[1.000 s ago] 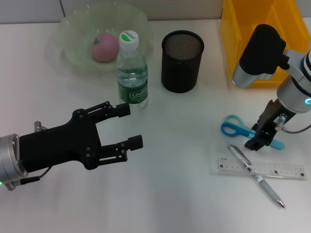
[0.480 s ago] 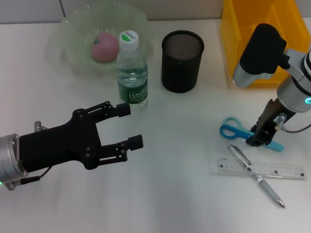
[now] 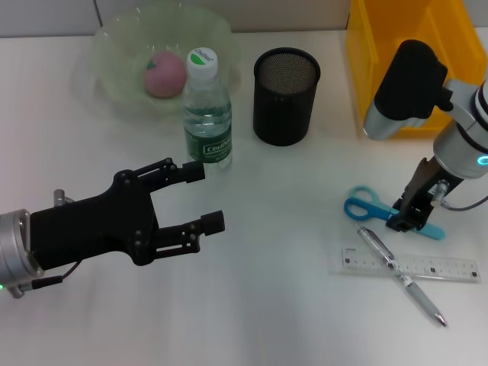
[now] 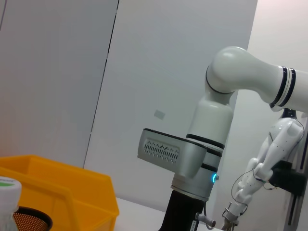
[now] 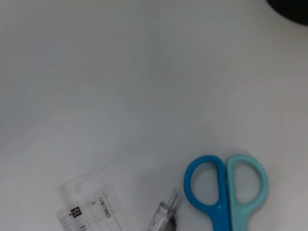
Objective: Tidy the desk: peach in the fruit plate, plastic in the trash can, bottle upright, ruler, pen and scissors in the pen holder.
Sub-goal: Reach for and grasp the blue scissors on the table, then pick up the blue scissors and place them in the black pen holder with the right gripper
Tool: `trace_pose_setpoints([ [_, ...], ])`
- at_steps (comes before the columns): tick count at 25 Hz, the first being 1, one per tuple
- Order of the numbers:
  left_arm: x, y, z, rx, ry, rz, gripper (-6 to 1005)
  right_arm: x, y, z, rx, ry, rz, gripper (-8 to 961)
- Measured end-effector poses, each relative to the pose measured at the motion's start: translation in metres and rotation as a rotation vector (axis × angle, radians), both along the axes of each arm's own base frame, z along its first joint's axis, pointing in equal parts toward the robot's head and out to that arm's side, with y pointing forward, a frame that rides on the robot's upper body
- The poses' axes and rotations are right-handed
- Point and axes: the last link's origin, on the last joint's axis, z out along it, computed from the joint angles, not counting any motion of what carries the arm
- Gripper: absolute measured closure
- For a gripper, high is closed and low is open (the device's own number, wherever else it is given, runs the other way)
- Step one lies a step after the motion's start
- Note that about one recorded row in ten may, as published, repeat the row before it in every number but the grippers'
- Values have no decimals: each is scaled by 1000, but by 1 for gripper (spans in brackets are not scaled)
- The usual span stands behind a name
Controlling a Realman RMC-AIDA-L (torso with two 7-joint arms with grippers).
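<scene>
Since the right claw [image 3: 404, 217] sits clamped on the scissors [image 3: 364, 205] right of the mesh pen holder [image 3: 285, 96], the right arm's nearer; their long axis runs sideways, handles toward the holder. Left claw [image 3: 204, 197] hangs spread apart near the bottle [image 3: 207, 114].

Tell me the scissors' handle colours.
The scissors have one blue and one light teal handle, clearest in the right wrist view.

**Non-task items in view**

White desk surface [image 3: 282, 259] spans the scene. Grey partition panels [image 4: 57, 72] stand behind it, divided by a dark vertical seam. A small pale rectangular label [image 4: 159, 114] is fixed on the panel.
</scene>
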Motion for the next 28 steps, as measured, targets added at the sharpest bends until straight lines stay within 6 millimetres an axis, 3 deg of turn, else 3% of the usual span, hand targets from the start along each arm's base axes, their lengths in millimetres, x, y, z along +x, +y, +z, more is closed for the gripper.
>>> trace_pose_setpoints([
  [18,-1,0,0,4,1,5,187,-3,-1,-6,-4,-5,32,731],
  [28,0,1,1,5,-1,2,187,-9,-9,8,66,89,61,730],
])
